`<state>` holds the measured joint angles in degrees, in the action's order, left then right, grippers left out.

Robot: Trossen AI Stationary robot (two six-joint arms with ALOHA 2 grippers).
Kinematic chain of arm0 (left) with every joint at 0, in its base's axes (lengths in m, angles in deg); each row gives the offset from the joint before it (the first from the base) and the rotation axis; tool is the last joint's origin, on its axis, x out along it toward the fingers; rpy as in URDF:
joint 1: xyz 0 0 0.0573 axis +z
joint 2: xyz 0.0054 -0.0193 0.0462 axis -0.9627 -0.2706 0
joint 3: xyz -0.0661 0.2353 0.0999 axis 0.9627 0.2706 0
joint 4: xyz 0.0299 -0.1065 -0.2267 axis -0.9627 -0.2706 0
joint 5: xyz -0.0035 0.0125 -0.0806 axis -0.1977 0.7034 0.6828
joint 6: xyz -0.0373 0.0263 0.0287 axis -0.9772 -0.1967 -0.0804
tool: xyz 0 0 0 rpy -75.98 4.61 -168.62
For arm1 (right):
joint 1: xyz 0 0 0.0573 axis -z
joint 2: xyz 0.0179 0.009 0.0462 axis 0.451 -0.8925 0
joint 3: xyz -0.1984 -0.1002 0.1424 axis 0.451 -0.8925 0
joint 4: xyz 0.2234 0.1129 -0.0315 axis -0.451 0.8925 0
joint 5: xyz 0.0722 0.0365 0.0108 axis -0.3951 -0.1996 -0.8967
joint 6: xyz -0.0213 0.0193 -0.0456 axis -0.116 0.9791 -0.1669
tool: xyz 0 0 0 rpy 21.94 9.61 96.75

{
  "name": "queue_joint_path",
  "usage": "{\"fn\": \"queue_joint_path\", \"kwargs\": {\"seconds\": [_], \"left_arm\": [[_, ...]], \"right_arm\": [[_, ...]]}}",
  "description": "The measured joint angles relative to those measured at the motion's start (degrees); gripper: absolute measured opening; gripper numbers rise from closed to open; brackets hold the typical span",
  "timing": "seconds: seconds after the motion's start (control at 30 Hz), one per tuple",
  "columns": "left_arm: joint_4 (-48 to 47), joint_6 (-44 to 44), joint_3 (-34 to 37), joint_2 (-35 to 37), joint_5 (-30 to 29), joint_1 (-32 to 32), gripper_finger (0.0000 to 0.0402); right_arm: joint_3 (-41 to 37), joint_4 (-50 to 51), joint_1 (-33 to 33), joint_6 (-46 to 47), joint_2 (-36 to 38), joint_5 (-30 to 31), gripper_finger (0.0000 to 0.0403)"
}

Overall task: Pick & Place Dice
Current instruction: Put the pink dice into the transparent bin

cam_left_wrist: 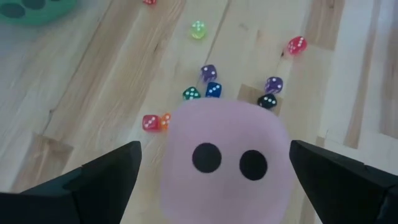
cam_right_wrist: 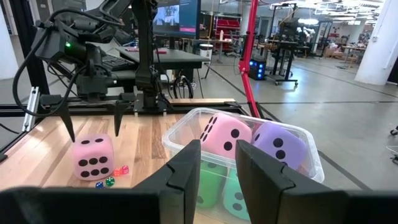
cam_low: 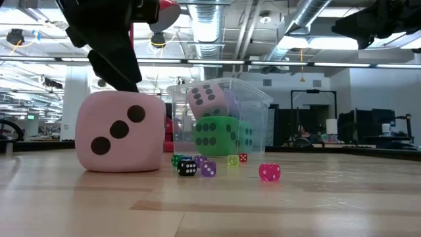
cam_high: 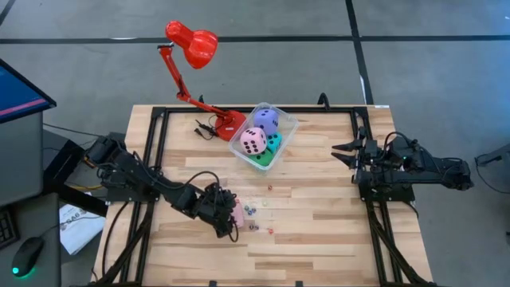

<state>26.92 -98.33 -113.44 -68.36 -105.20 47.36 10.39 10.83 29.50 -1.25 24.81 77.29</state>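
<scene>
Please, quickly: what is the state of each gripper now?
Left gripper: open, fingers either side of the soft pink cube die, not clamping it.
Right gripper: open, empty, at the table's right edge.

Open-plan robotics lab: exposed ceiling ducts point(cam_low: 217, 16), monitor-laden workstations point(cam_right_wrist: 177, 18).
</scene>
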Motion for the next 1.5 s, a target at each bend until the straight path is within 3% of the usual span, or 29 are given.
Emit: {"fn": "queue_joint_path", "kwargs": {"seconds": [0.57,0.77,1.2,1.5], "left_arm": [[1.3,-0.2,-0.1,0.0,0.0,-1.5,0.04],[0.8,0.1,-0.2,-2.4,-1.5,-1.3,0.04],[2.4,0.0,-0.2,-7.7,1.5,-1.3,0.04],[2.9,-4.4,-0.2,-8.3,1.9,-1.1,0.04]], "right_arm": [[0.0,0.0,0.0,-0.2,0.0,0.0,0.0098],[0.0,0.0,0.0,-0.2,0.0,0.0,0.0098],[0.0,0.0,0.0,-0.2,0.0,0.0,0.0098],[0.0,0.0,0.0,-0.1,0.0,0.0,0.0098]]}}
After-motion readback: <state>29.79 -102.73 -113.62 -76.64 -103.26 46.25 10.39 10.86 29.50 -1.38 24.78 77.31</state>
